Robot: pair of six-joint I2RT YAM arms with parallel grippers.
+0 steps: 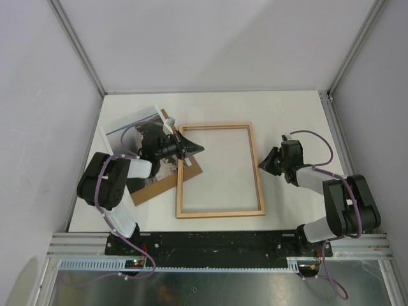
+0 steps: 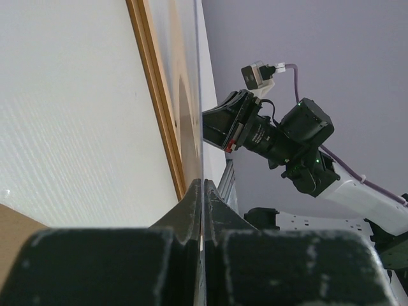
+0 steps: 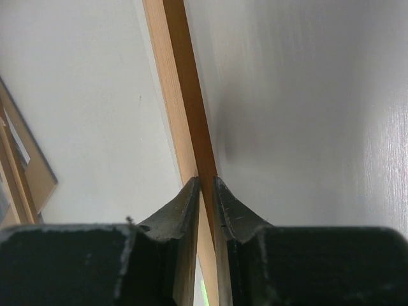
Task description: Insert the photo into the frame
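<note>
Right wrist view, right gripper (image 3: pixel 205 183) clamping frame (image 3: pixel 182 95) rail, left gripper (image 2: pixel 201 186) closed

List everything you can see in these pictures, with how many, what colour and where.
frame: one, pale wood, middle of the table, its right rail between the right gripper's fingers
photo: one, grey with a white edge, far left of the table, partly hidden under the left arm
backing board: one, brown, left of the frame, under the left arm
table: one, white, walled on three sides
left arm: one, black and white with a purple cable, near left
right arm: one, same colours, near right
left gripper: one, black, shut, tips over the frame's far left corner; whether it holds anything is unclear
right gripper: one, black, closed on the frame's right rail
</note>
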